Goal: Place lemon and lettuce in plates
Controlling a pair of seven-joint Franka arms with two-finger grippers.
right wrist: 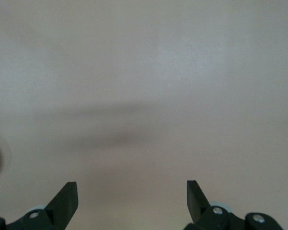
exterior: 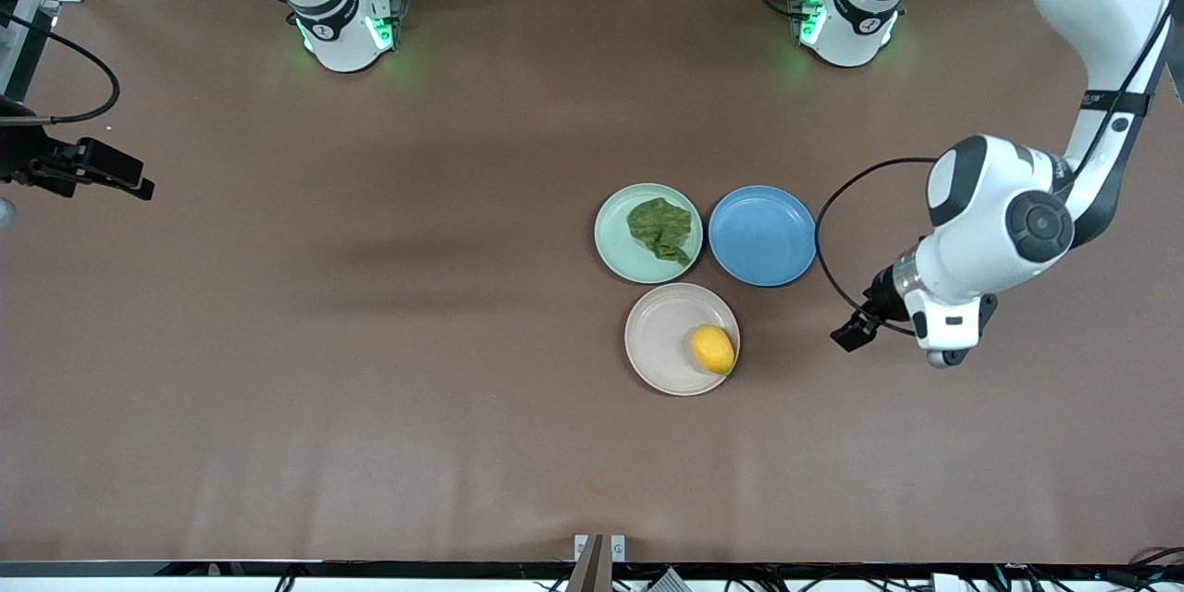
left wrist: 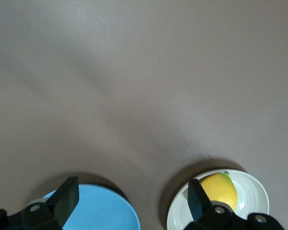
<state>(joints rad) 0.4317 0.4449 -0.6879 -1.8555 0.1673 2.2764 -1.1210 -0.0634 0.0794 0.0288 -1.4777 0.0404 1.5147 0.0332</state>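
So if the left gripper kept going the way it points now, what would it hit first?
Probably bare table. The open left gripper aims between the blue plate and the lemon on its beige plate; depth is unclear.

I find nothing I can read from my station: no label, brand, number or sign. The left arm's forearm carries a small dark marking, but I cannot make out its letters in the front view.
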